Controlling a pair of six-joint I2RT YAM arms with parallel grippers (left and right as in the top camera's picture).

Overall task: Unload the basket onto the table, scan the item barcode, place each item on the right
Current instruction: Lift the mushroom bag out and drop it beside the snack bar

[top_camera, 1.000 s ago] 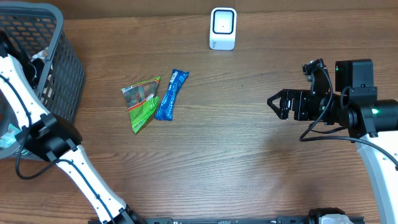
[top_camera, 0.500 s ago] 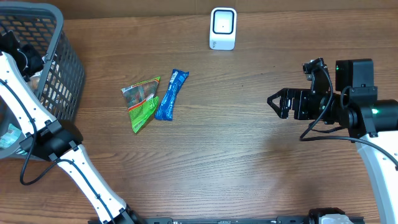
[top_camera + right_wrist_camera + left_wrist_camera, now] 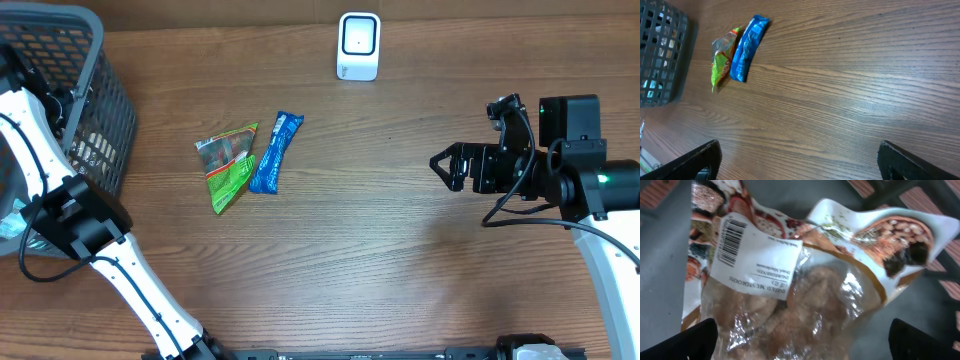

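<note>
Upper left of the overhead view: my left arm [image 3: 40,170] reaches into the grey mesh basket [image 3: 110,110] at the edge of the wooden worktop [image 3: 380,260]. In the left wrist view, the left pincer [image 3: 810,341] is spread wide, with one dark fingertip in each lower corner of the frame. Neither fingertip pinches anything. Just beyond it, filling most of that frame, lies a clear plastic bag [image 3: 790,295] of pale round pieces on the basket floor. Its white label [image 3: 755,255] faces the camera, with the barcode [image 3: 730,240] at upper left.

Right of the overhead frame: the right pincer [image 3: 440,167] hovers over bare wood, likewise spread and holding nothing, and points toward the centre. Its wrist camera confirms the wide gap.

Left of centre, a green packet [image 3: 228,165] and a blue packet [image 3: 275,152] lie flat and just beside each other on the worktop. The white scanner [image 3: 358,45] stands at the top centre edge, well apart from the basket and both packets.
</note>
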